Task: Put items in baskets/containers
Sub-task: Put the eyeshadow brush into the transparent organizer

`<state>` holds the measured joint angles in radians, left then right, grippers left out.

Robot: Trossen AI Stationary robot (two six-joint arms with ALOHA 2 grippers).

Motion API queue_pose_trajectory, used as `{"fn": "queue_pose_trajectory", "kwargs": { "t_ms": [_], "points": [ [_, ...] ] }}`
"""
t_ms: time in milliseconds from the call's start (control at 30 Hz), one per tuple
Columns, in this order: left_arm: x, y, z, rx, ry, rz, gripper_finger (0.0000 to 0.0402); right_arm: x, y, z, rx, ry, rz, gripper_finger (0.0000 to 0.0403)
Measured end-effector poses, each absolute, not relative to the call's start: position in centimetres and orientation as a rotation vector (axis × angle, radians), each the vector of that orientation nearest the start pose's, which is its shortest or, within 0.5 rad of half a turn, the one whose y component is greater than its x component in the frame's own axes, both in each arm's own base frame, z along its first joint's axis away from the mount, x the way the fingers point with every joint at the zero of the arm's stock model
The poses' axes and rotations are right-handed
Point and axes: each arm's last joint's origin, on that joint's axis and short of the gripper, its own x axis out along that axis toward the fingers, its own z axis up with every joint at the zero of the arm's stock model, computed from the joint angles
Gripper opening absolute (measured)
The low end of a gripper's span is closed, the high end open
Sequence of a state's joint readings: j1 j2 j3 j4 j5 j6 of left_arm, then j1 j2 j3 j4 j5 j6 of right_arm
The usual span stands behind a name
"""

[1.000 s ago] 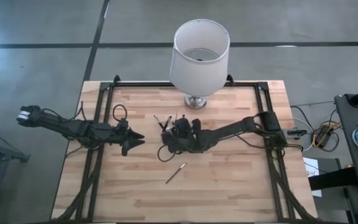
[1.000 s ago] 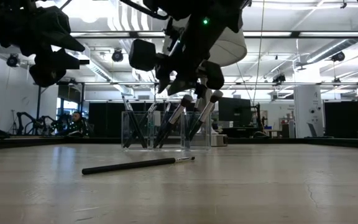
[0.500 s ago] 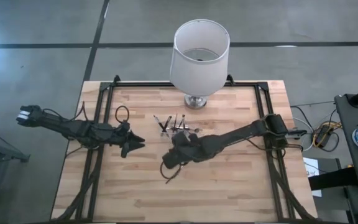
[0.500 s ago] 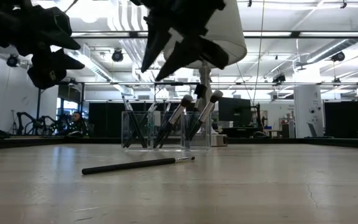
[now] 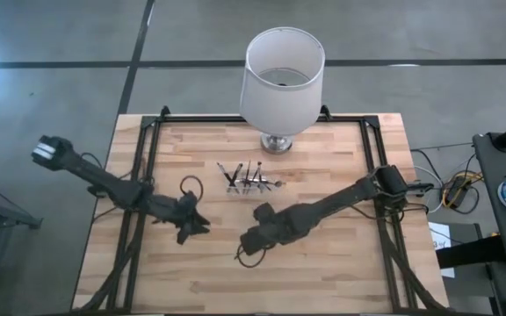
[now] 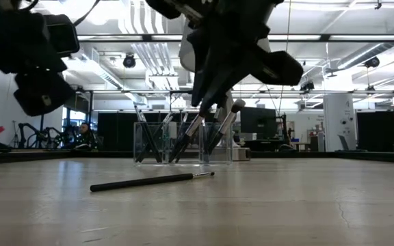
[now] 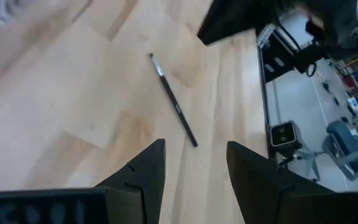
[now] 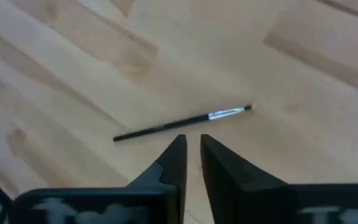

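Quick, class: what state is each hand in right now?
Left hand: open, empty, above the table.
Right hand: nearly closed, empty, over the loose brush.

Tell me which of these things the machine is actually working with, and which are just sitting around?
Part of the job:
- loose brush lying on the wood
- clear holder with brushes already standing in it
- right pincer, above the loose brush
- left pincer, open, nearby

Just sitting around:
- white lamp
- table
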<state>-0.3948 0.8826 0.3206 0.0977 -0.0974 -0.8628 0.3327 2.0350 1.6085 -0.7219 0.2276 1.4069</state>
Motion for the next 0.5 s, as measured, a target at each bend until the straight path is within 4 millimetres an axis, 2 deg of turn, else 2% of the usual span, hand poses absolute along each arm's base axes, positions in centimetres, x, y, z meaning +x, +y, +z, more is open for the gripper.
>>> {"fn": "queue_pose_trajectory", "kwargs": {
  "t_ms": [133,233,367,500],
  "points": [
    [17.0,-8.6,17.6,-0.777,0.529,-0.035,0.0163,40.6,12.4,20.4,0.917,0.954,-0.660,0.0015],
    [17.0,-10.0,17.1,-0.826,0.492,0.036,0.0163,40.8,12.1,20.1,0.885,0.975,-0.642,0.0010],
    [17.3,-11.6,16.5,-0.878,0.460,0.131,0.0163,41.2,12.1,18.2,0.863,1.094,-0.579,0.0009],
    [18.1,-13.3,15.7,-0.902,0.501,0.161,0.0163,41.9,12.1,16.7,0.809,1.110,-0.543,0.0008]
  ]
}}
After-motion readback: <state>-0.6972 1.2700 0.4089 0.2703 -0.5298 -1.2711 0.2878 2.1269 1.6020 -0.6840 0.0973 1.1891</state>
